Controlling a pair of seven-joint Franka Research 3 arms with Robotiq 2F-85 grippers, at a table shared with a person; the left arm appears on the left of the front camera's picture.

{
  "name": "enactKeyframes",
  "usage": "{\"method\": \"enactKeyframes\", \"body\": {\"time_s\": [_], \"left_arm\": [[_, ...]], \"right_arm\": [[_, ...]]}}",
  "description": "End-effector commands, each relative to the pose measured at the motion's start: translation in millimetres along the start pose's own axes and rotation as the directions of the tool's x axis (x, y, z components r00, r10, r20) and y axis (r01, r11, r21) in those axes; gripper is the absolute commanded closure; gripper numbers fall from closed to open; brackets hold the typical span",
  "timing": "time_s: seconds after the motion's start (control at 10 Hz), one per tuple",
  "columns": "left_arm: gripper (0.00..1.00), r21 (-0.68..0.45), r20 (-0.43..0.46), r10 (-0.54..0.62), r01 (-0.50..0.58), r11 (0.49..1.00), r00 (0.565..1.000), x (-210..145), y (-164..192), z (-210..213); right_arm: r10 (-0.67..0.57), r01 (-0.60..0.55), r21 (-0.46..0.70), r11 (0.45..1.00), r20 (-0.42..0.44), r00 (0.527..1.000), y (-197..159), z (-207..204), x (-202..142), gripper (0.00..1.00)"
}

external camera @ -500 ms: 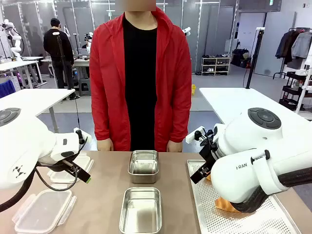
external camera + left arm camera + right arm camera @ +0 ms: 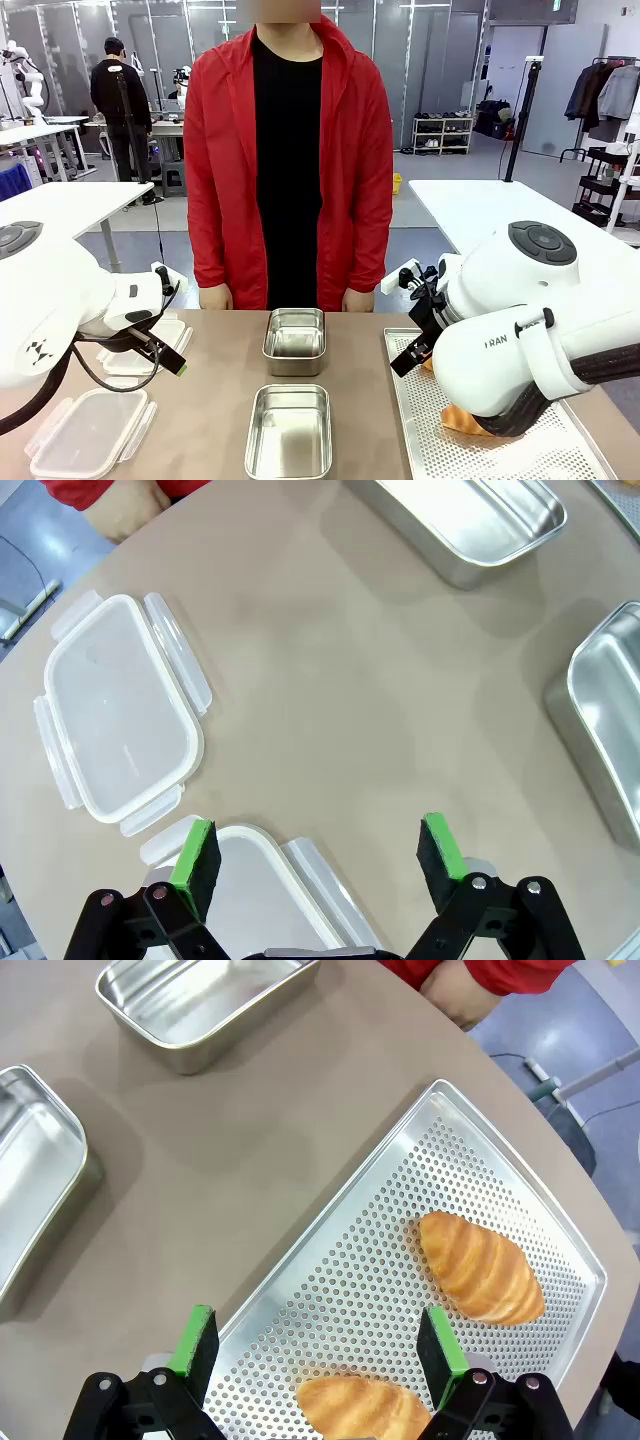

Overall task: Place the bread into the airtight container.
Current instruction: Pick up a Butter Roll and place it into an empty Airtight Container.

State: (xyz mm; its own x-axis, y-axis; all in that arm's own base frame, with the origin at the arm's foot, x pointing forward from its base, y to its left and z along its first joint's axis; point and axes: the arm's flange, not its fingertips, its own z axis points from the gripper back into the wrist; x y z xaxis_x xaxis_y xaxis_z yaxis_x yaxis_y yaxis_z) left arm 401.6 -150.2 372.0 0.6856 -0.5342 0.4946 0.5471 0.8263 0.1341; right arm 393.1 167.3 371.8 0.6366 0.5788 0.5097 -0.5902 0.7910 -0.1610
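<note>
Two rolls of bread (image 2: 480, 1265) lie on the perforated tray (image 2: 350, 1260) at the robot's right, and neither has been lifted, so the task stands at its very start. The right hand (image 2: 316, 1338) hovers above the tray with its jaws spread wide and nothing between them, the nearer roll (image 2: 360, 1408) sitting just below its green pads. At the middle of the surface (image 2: 210, 400), two steel containers sit in a line, the far container (image 2: 294, 340) close to the person and the near container (image 2: 289, 430) toward the robot. Both are uncovered and empty. Over on the other side the left hand (image 2: 320, 848) also gapes wide and holds nothing, hanging above one clear plastic lid (image 2: 250, 890) while a second lid (image 2: 120, 710) lies flat just beyond it. The person's hands (image 2: 215, 296) hang at the far edge, touching none of the items. By the look of it, everything is left to do: grasping a roll, carrying it across to a container, setting it inside, and presumably fitting a lid.
</note>
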Motion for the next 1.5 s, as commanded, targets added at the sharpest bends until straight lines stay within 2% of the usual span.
{"method": "enactKeyframes", "body": {"time_s": [0.0,0.3,0.4,0.6,0.8,1.0,1.2,1.3,1.4], "left_arm": [[0.0,0.0,0.0,0.0,0.0,1.0,1.0,0.0,0.1,0.0],[0.0,0.0,0.0,0.0,0.0,1.0,1.0,0.0,0.1,0.0],[0.0,0.03,0.02,-0.011,0.01,1.0,1.0,9.4,9.4,8.4],[0.0,-0.101,0.016,0.001,0.001,0.995,1.0,24.6,31.0,47.1],[0.0,-0.199,0.009,-0.043,0.044,0.979,0.999,35.3,67.7,117.3],[0.0,-0.193,0.032,-0.001,0.007,0.981,0.999,30.2,110.6,204.3],[0.0,-0.202,0.049,0.045,-0.034,0.979,0.998,3.9,146.7,292.1],[0.0,-0.195,0.084,0.065,-0.048,0.98,0.994,-9.3,155.4,323.4],[0.0,-0.179,0.107,0.075,-0.055,0.982,0.991,-21.0,158.9,346.0]], "right_arm": [[-0.003,0.003,0.001,1.0,0.0,1.0,-0.2,0.0,-0.1,0.0],[0.0,0.0,0.0,1.0,0.0,1.0,0.0,0.0,0.0,0.0],[-0.001,0.001,0.002,1.0,0.015,1.0,-15.7,15.2,2.6,0.0],[-0.044,0.043,0.028,0.999,0.041,0.998,-60.5,53.7,14.2,0.0],[-0.037,0.035,0.067,0.997,0.026,0.999,-121.2,110.5,17.1,0.0],[-0.009,0.004,0.104,0.995,0.049,0.999,-164.2,175.3,-5.3,0.0],[-0.02,0.011,0.156,0.988,0.057,0.998,-187.9,241.4,-45.9,0.0],[-0.021,0.012,0.172,0.985,0.055,0.998,-189.6,267.2,-65.4,0.0],[-0.01,-0.004,0.159,0.987,0.089,0.996,-186.3,290.2,-81.7,0.0]]}}
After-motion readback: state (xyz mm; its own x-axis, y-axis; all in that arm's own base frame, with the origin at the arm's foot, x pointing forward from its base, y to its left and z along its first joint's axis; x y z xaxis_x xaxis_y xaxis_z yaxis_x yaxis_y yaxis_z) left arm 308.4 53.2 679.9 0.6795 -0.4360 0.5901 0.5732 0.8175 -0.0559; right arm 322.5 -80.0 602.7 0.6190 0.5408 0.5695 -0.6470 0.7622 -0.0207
